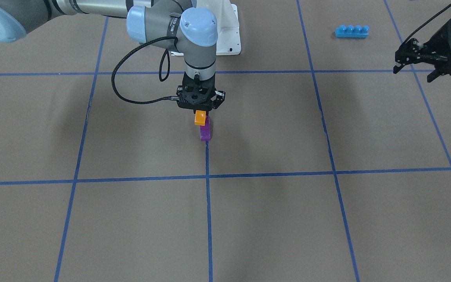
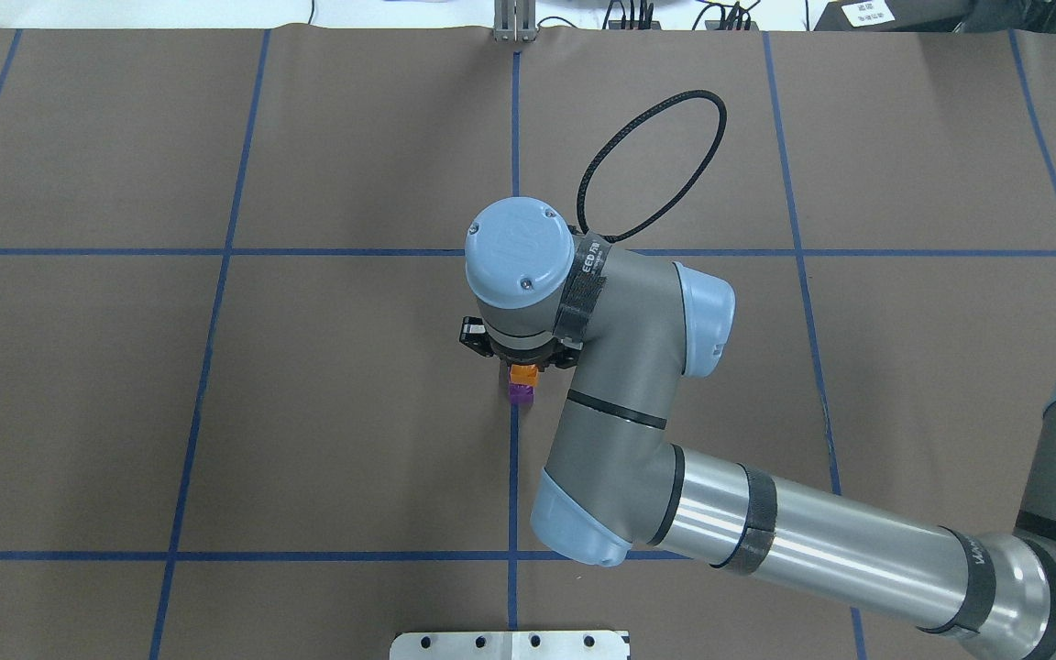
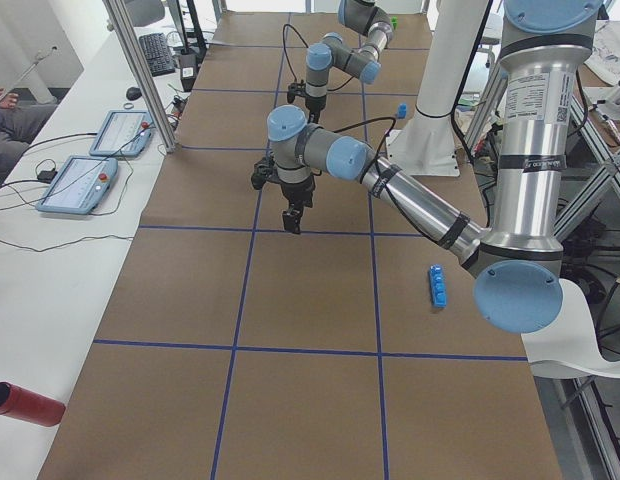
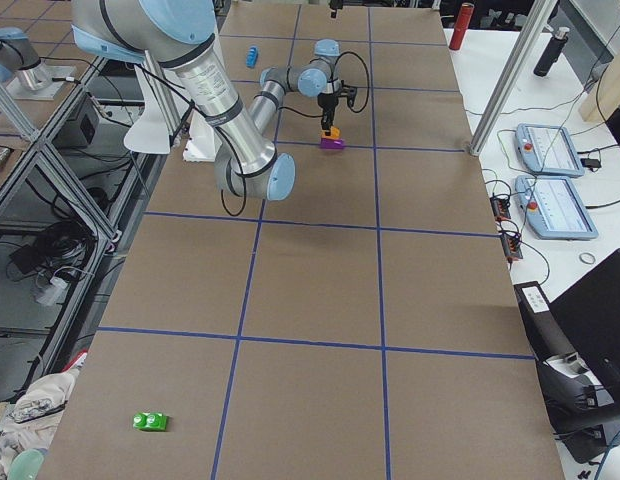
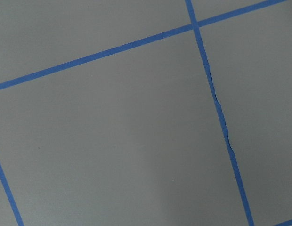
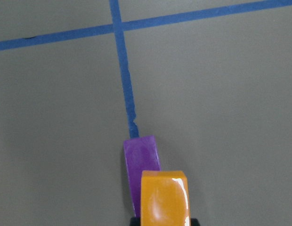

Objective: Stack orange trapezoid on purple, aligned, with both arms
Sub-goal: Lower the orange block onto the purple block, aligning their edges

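Note:
My right gripper (image 1: 201,112) points straight down at mid-table and is shut on the orange trapezoid (image 1: 200,117). The orange brick hangs at the top of the purple brick (image 1: 206,130), shifted slightly to one side; I cannot tell whether they touch. The purple brick stands on a blue tape line. In the right wrist view the orange brick (image 6: 164,197) fills the bottom edge with the purple brick (image 6: 141,157) just behind it. Both show in the overhead view, orange (image 2: 522,374) and purple (image 2: 520,394). My left gripper (image 1: 413,72) hovers open and empty, far off to the side.
A long blue four-stud brick (image 1: 351,31) lies near my left gripper. A green brick (image 4: 150,421) lies far off on my right side. The white pedestal base (image 1: 227,35) stands behind the right arm. Brown paper with blue tape lines (image 5: 221,122) covers the table.

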Motion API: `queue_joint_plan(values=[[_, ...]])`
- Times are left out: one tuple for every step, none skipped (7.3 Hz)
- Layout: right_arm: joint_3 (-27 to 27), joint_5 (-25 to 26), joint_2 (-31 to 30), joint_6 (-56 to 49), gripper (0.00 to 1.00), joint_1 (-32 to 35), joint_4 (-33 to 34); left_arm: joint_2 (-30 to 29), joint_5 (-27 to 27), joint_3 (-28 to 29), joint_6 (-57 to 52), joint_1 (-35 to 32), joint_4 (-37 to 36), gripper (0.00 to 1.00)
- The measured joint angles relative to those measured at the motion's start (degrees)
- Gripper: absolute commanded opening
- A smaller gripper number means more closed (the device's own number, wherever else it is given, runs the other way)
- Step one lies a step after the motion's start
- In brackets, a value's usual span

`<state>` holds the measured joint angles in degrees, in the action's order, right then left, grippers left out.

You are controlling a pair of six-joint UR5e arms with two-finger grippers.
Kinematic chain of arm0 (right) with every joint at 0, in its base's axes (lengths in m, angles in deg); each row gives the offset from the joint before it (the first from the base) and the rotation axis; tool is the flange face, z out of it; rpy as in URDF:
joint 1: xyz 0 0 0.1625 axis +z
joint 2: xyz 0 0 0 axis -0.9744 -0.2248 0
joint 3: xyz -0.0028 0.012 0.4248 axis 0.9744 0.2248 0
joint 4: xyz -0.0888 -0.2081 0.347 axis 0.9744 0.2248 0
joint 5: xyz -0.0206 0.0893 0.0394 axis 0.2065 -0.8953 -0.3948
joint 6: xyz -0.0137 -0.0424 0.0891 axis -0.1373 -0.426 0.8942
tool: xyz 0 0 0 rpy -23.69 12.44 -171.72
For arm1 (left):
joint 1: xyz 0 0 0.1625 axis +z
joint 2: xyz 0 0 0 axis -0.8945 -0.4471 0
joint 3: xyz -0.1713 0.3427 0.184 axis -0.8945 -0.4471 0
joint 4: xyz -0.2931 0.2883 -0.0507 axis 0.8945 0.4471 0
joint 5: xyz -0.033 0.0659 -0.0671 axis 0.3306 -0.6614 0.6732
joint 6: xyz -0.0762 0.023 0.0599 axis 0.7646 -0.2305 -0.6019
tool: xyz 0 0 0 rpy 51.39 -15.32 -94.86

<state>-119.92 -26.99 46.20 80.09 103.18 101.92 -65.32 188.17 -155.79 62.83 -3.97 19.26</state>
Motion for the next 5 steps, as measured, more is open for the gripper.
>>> queue_joint_plan(values=[[0.31,0.0,0.12,0.02,0.0,-0.03,-0.02,0.0,0.0,0.12,-0.04,0.0,0.03,1.0],[0.66,0.01,0.22,0.05,0.0,-0.08,-0.32,0.0,0.0,0.15,-0.05,0.0,0.06,1.0],[1.16,0.02,0.26,0.13,0.0,-0.12,-1.12,0.0,0.0,0.18,-0.06,0.0,0.06,1.0],[1.76,0.12,0.28,0.22,0.0,-0.18,-2.09,0.0,0.0,0.19,-0.07,0.0,0.07,1.0],[2.22,0.27,0.3,0.27,0.0,-0.26,-2.71,0.0,0.0,0.22,-0.07,0.0,0.07,1.0]])
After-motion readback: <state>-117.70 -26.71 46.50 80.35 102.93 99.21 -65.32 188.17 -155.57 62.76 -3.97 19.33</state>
